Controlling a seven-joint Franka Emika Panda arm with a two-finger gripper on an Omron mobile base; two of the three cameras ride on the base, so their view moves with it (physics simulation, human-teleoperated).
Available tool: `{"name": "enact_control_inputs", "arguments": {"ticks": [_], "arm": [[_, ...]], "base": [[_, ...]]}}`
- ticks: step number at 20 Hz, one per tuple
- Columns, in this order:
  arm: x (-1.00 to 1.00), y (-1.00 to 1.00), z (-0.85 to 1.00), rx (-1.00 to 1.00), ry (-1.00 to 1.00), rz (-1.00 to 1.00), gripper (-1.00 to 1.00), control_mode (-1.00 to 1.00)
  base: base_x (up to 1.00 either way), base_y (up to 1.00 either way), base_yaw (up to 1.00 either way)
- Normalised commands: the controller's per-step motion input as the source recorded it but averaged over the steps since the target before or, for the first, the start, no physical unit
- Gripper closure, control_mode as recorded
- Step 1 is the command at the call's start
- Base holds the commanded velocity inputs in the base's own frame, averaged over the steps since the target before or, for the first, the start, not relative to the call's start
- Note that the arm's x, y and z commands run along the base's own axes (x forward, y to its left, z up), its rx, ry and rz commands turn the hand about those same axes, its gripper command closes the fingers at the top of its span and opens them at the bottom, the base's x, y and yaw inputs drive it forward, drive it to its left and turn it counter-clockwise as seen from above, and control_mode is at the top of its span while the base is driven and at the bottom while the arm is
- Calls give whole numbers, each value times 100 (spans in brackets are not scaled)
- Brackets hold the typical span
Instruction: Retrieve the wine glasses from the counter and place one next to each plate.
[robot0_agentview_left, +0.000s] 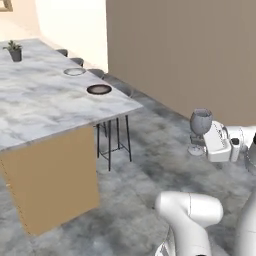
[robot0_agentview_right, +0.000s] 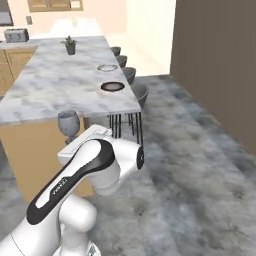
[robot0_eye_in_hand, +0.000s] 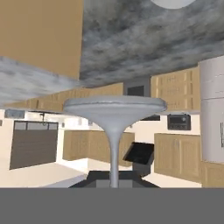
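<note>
A greyish-purple wine glass (robot0_agentview_left: 201, 122) hangs upright in the air over the floor, off the near right corner of the long marble island (robot0_agentview_left: 40, 105). My gripper (robot0_agentview_left: 201, 142) is shut on its thin stem. The right base view shows the glass bowl (robot0_agentview_right: 68, 121) just above my forearm. In the hand view the stem (robot0_eye_in_hand: 114, 151) rises from between my fingertips (robot0_eye_in_hand: 113, 181) to the round foot (robot0_eye_in_hand: 114, 106). Two plates sit along the island's far edge: a dark plate (robot0_agentview_left: 99, 89) (robot0_agentview_right: 112, 86) and, beyond it, a light plate (robot0_agentview_left: 74, 72) (robot0_agentview_right: 107, 67). The counter is in view.
Black stools (robot0_agentview_left: 115, 135) (robot0_agentview_right: 140, 92) line the island's far side under the plates. A potted plant (robot0_agentview_left: 15, 51) (robot0_agentview_right: 70, 45) stands at the island's far end. A brown wall (robot0_agentview_left: 190, 50) runs to the right. A toaster (robot0_agentview_right: 16, 35) sits on a back worktop.
</note>
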Motion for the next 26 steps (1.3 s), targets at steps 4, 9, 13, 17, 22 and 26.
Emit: {"name": "enact_control_inputs", "arguments": {"ticks": [4, 9, 13, 17, 22, 26], "arm": [[0, 0, 0, 0, 0, 0, 100, 100], [0, 0, 0, 0, 0, 0, 100, 100], [0, 0, 0, 0, 0, 0, 100, 100], [0, 0, 0, 0, 0, 0, 100, 100], [0, 0, 0, 0, 0, 0, 100, 100], [0, 0, 0, 0, 0, 0, 100, 100]], "base": [[7, -100, 47], [0, -100, 49], [0, -99, 53], [0, -100, 45], [0, -100, 43], [0, -100, 39]]}}
